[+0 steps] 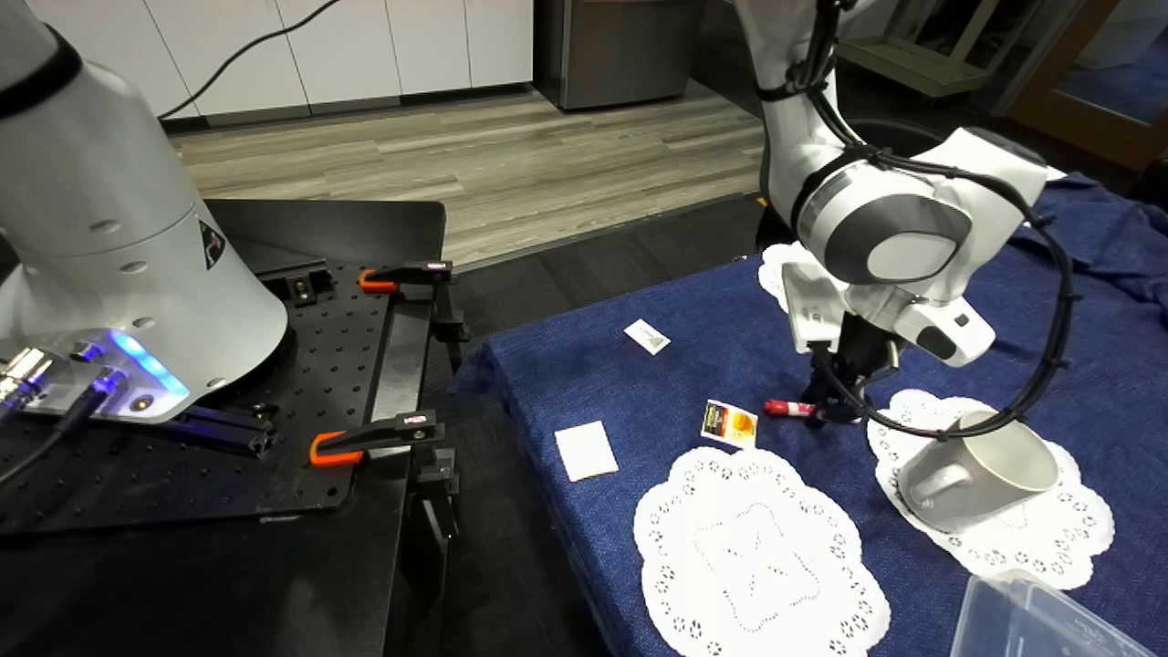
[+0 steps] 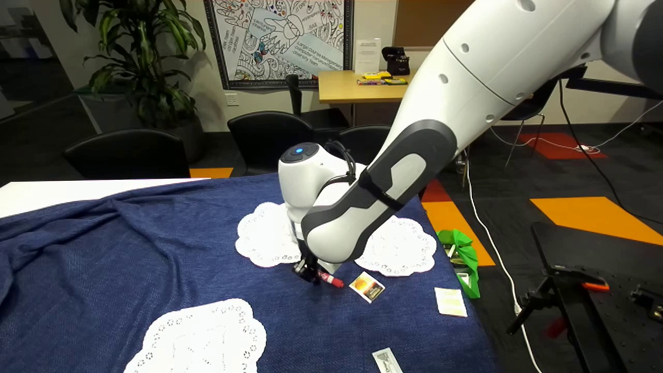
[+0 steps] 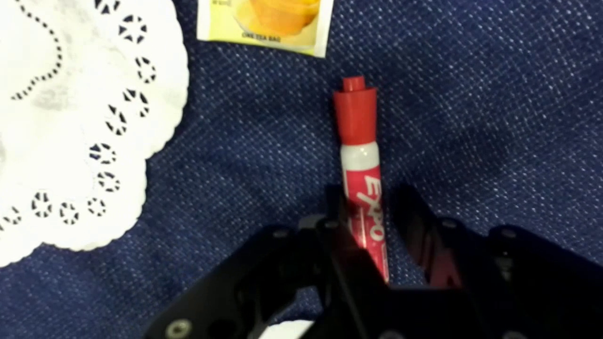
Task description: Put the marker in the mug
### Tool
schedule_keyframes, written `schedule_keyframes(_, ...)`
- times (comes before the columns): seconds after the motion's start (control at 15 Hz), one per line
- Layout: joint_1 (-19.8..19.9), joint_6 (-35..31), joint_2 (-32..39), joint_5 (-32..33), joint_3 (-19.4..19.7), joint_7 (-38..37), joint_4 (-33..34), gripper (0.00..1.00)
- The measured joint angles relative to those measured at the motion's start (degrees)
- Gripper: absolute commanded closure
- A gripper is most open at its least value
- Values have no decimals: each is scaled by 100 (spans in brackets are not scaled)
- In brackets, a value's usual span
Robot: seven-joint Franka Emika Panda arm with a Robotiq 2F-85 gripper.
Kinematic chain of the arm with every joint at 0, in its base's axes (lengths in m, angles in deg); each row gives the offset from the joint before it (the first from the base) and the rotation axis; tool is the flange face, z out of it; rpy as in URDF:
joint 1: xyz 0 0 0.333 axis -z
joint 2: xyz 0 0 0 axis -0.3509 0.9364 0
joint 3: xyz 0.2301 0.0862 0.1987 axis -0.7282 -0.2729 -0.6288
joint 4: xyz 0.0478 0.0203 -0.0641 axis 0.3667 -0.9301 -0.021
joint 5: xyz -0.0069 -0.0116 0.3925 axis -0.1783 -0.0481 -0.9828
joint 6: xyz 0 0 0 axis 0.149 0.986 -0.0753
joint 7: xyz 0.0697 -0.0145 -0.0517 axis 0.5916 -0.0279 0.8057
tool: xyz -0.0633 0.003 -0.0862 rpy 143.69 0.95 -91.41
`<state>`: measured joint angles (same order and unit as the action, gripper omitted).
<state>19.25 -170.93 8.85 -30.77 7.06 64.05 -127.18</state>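
The red marker (image 3: 360, 174) with a white band lies on the blue cloth in the wrist view, its cap pointing away from my gripper. It also shows in both exterior views (image 1: 788, 408) (image 2: 331, 280). My gripper (image 3: 370, 202) is down at the cloth with its fingers on either side of the marker's body. The left finger is close against the marker, and a gap of cloth shows between the marker and the right finger. The light-grey mug (image 1: 976, 474) stands on a doily beside the gripper (image 1: 829, 411). The arm hides most of the mug in an exterior view.
A yellow tea bag packet (image 1: 730, 424) lies just beyond the marker's cap. White lacy doilies (image 1: 757, 557) lie on the cloth. A white square packet (image 1: 586, 450) and a small white packet (image 1: 648, 336) lie nearer the base. A clear plastic container (image 1: 1040, 620) stands near the mug.
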Motion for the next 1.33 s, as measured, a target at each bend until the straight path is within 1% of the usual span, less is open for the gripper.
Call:
schedule_keyframes(0.07,-9,0,1,0,0,0,6,100)
schedule_keyframes(0.2,-26,0,1,0,4,0,6,95)
schedule_keyframes(0.6,-117,0,-98,0,46,-19,-66,95)
schedule_keyframes(0.93,-206,0,-671,1,88,-22,-548,95)
schedule_keyframes(1.33,-383,0,-1453,15,297,-230,-1047,95)
